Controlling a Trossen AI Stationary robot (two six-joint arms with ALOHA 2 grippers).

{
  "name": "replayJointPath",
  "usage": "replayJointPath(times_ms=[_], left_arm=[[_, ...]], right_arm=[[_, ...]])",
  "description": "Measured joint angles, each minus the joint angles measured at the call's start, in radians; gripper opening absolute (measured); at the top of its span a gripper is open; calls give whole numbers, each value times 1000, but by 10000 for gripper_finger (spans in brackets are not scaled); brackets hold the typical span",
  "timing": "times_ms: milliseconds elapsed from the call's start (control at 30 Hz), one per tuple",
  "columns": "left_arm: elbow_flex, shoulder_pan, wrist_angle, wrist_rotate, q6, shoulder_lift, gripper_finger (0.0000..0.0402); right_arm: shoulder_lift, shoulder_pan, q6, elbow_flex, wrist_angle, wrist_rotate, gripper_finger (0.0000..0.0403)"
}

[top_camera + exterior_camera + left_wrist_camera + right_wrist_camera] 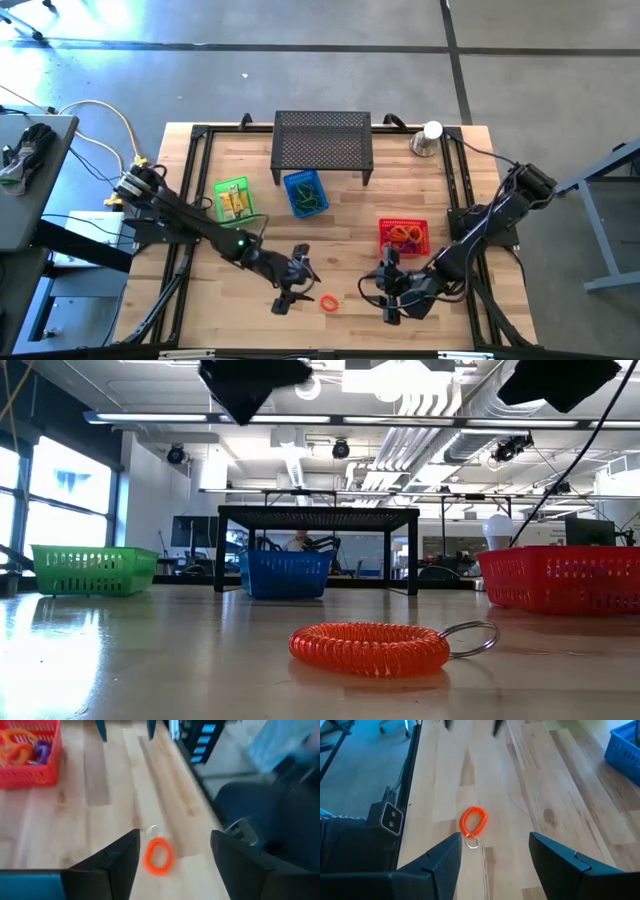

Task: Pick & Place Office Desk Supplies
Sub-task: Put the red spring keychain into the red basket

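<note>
An orange coil loop lies on the tabletop low in the frame, between the spread-open left claw and the apparently open right claw.

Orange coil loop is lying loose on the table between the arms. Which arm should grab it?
Left, probably. The left gripper hangs open beside the orange coil loop; the right gripper, also open, sits farther off, though nearer the red basket.

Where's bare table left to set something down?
Bare wood between the blue plastic basket and red plastic basket. Crowded around the orange coiled loop, between both pincers.
</note>
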Motion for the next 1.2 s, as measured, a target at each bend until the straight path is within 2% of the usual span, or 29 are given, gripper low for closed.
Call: replayJointPath(times_ms=[100, 167, 500, 700, 900, 1000, 1200], left_arm=[[0, -8, -1, -4, 130, 52, 242], [0, -12, 28, 0, 149, 91, 242], [0, 0, 65, 1, -41, 183, 243], [0, 2, 72, -26, -40, 185, 243], [0, -7, 94, -107, 67, 219, 243], [0, -16, 148, -113, 117, 255, 243], [0, -19, 356, -88, 180, 353, 237]], right_arm=[[0, 14, -7, 0, 4, 4, 220], [0, 20, -10, 0, 1, 4, 220], [0, 5, -55, 0, 1, 10, 220], [0, 4, -34, 0, 1, 8, 220], [0, 4, -30, 0, 1, 8, 220], [0, 5, -28, 0, 1, 8, 220], [0, 19, -27, 0, 1, 7, 220]])
